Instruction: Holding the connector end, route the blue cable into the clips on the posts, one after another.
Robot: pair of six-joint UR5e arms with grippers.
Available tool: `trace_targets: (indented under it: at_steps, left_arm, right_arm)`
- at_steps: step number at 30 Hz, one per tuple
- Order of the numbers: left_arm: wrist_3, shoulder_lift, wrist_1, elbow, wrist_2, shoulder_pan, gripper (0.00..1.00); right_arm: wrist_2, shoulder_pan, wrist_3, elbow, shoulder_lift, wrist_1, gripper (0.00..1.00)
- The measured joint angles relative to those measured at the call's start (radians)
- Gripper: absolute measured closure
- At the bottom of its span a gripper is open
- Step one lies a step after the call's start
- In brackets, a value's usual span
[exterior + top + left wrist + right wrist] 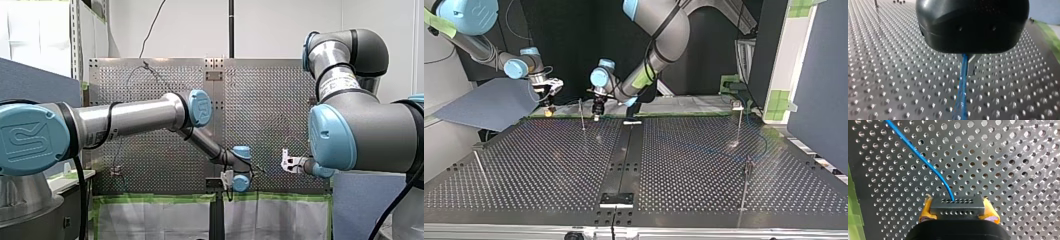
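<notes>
While right fingers clamp the connector, left fingers pinch the cable.

Robotics lab: my left arm & my right arm are reaching over a perforated counter w/ thin posts standing up. Green tape is edging it, grey partition standing alongside.

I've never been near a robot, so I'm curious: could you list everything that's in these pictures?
blue cable: one, blue, running over the table from the connector.
connector: one, black, between yellow pads.
posts: four, thin metal, standing on the table.
table: one, dark, perforated.
green tape: strips, green, at the table's edge.
panel: one, grey-blue, beyond the table at the top view's left.
left gripper: one, black, at the cable.
right gripper: one, gripping the connector.
</notes>
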Motion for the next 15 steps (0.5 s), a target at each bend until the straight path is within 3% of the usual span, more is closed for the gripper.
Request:
trace_targets:
  at_steps: [15]
  left_arm:
    - [0.001, 0.002, 0.009, 0.001, -0.006, 0.017, 1.0]
  right_arm:
    - [-0.012, 0.0, 0.005, -0.025, 0.003, 0.016, 1.0]
